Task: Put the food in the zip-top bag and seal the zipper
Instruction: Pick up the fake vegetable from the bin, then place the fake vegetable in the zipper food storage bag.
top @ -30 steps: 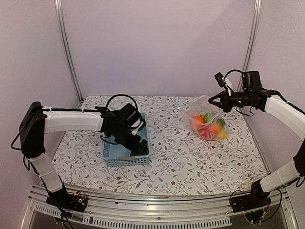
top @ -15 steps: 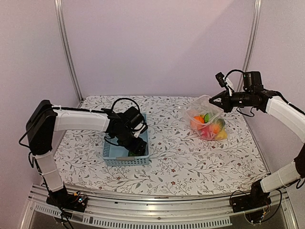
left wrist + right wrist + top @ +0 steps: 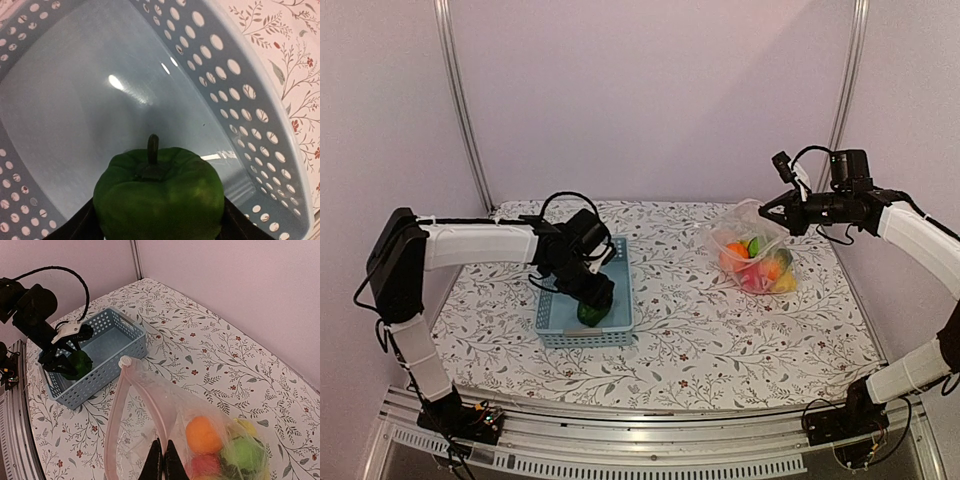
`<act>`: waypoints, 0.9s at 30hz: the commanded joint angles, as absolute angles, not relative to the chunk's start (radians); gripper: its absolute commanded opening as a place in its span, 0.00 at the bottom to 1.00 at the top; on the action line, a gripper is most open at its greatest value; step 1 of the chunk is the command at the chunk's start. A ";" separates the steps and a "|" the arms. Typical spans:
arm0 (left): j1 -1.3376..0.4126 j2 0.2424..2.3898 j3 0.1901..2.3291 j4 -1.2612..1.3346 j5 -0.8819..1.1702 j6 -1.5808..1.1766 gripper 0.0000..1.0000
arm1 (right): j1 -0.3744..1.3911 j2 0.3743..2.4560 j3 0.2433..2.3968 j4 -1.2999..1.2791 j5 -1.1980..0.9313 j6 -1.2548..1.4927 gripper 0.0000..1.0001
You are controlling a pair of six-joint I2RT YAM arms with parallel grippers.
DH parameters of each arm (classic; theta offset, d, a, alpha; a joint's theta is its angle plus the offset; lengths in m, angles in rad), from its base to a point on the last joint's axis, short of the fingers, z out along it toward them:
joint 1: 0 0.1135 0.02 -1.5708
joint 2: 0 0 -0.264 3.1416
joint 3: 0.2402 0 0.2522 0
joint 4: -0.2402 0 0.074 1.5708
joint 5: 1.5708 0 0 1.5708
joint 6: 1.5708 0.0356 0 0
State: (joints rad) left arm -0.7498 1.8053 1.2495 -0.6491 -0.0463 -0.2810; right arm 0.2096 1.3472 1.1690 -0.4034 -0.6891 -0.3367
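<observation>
My left gripper [image 3: 592, 310] is shut on a glossy green toy pepper [image 3: 159, 197], held just above the floor of the light blue basket [image 3: 240, 105]. The pepper also shows in the top view [image 3: 590, 313] and the right wrist view [image 3: 75, 364]. My right gripper [image 3: 163, 460] is shut on the pinkish zipper strip [image 3: 150, 407] of the clear zip-top bag [image 3: 752, 245] and holds its mouth up and open. Inside the bag lie an orange [image 3: 202, 434], a red piece [image 3: 204, 466], a green piece [image 3: 242, 455] and a yellow piece [image 3: 245, 426].
The basket [image 3: 582, 300] stands left of centre on the flowered cloth [image 3: 690, 320] and holds nothing but the pepper. Metal frame posts [image 3: 460, 100] rise at the back corners. The table's front rail [image 3: 650, 425] runs along the near edge.
My left gripper has drawn back from the basket's front right corner toward the left, with the green pepper now showing between its fingers. The right arm and bag have stayed still.
</observation>
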 commanded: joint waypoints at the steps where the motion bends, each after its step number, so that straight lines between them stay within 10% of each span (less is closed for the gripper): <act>1: -0.721 1.745 1.296 -0.686 -0.096 -0.249 0.66 | 0.215 1.326 1.160 -0.396 -0.696 -0.333 0.00; 14: -0.712 1.680 1.483 -0.658 -0.177 -0.180 0.62 | 0.215 1.335 1.175 -0.408 -0.690 -0.328 0.00; 27: -0.892 1.597 1.444 0.082 0.005 -0.036 0.62 | 0.249 1.374 1.315 -0.548 -0.677 -0.334 0.00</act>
State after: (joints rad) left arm -0.8272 1.6009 1.4700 -0.2081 -0.0742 -0.1036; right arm 0.2203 1.3636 1.2640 -0.4919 -0.6849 -0.3351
